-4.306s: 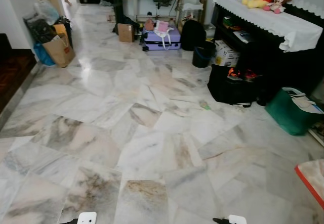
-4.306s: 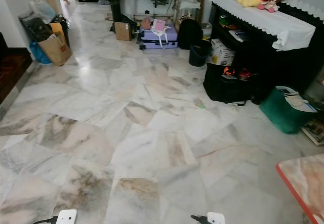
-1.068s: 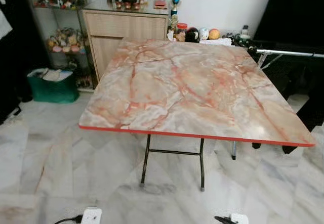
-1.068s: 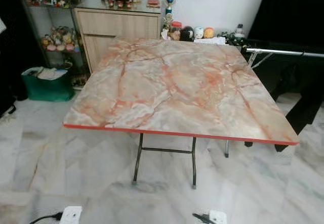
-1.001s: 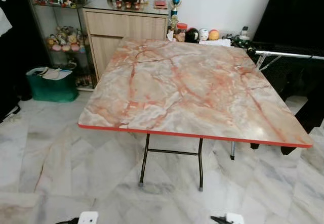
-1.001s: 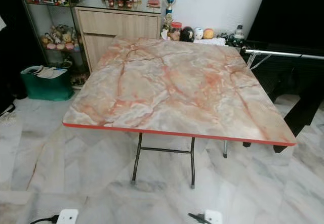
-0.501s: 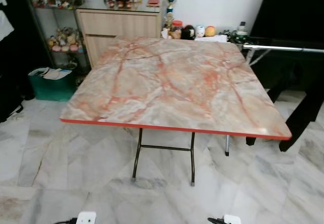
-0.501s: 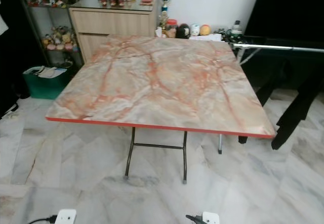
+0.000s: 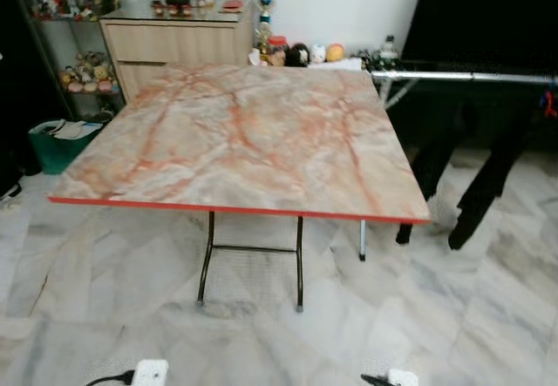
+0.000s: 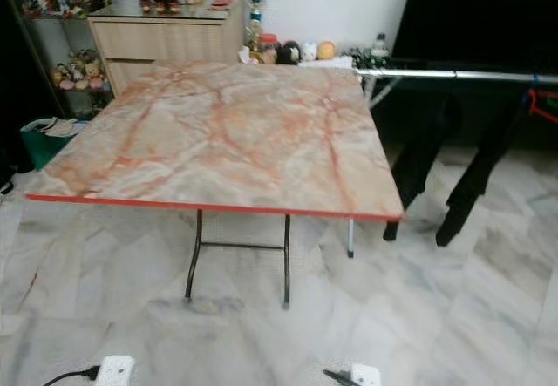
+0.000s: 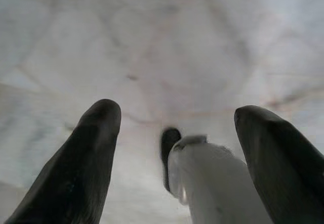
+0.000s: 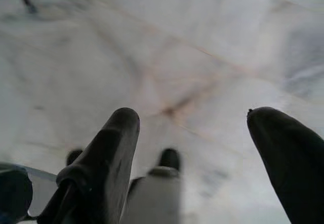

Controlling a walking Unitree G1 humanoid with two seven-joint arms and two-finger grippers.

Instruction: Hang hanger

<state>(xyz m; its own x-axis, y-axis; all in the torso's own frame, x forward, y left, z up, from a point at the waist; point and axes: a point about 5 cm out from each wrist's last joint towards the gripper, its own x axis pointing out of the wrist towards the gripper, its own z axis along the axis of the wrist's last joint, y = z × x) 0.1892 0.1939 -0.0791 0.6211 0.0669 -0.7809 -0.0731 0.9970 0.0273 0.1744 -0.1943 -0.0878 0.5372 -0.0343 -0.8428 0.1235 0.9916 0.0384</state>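
Both hands empty & spread, left hand and right hand hanging over the floor. Counter bare. Hanger, I think, on the rail. Nothing picked up yet; task barely started.

Marble-patterned, red-edged folding table

Your two head cams sit high and look forward and down at the marble-top folding table, the rail off to the right behind it. They share almost the whole scene, just offset sideways. Both wrist cams point down and forward past their own fingers at the floor, pretty close.
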